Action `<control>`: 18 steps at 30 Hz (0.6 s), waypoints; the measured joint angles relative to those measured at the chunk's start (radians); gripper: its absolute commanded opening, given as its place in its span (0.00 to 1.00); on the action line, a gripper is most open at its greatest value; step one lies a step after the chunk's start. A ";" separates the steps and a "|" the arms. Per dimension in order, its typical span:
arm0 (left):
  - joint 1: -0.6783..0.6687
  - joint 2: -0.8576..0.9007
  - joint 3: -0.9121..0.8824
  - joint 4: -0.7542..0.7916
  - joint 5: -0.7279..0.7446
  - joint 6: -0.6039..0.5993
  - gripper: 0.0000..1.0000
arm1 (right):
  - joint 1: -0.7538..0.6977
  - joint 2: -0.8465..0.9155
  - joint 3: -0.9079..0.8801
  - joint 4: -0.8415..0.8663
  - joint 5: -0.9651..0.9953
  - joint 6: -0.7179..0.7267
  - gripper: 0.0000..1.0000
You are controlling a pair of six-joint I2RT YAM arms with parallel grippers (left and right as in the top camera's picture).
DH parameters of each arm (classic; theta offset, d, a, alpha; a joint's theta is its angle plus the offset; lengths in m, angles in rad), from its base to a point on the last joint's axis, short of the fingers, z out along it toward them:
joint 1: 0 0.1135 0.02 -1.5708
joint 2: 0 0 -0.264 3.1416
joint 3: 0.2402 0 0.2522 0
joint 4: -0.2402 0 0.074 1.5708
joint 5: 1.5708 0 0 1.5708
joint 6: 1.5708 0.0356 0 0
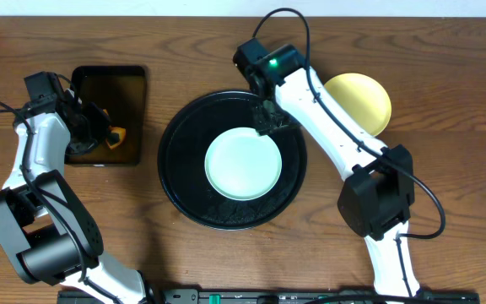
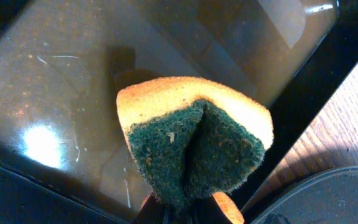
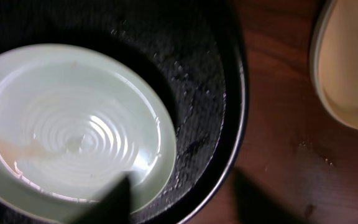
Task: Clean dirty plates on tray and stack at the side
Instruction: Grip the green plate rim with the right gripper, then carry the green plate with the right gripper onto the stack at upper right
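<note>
One yellow plate partly behind the right arm.

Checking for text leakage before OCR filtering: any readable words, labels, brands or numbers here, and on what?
None readable in any view.
Mint plate, yellow plate, round tray, small tray, sponge: no lettering.
Green light on the right arm: a lamp, no text.
</note>
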 measured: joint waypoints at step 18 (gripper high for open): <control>0.000 0.000 -0.001 0.000 0.000 0.000 0.08 | -0.011 0.001 -0.397 0.336 -0.150 -0.108 0.73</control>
